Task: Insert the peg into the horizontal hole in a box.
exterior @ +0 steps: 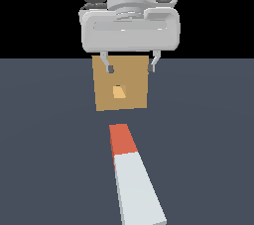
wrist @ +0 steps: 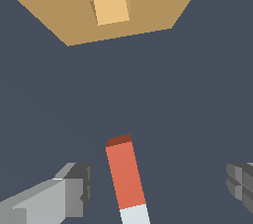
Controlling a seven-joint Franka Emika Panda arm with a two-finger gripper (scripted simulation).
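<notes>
The peg [exterior: 131,177] lies flat on the dark floor, a long white bar with its red-orange end [exterior: 121,140] pointing toward the box [exterior: 121,84]. The box is a tan block standing just beyond the peg, with the hole [exterior: 118,92] as a lighter orange square in the middle of its face. My gripper [exterior: 130,66] hangs open above the floor in front of the box's upper part, holding nothing. In the wrist view the peg's red end [wrist: 125,171] lies between my two fingers [wrist: 74,188], and the box [wrist: 59,1] with its hole [wrist: 111,10] lies beyond.
The flat dark grey floor [exterior: 44,144] stretches around the box and peg. The white arm body [exterior: 129,21] rises above the box against a black background.
</notes>
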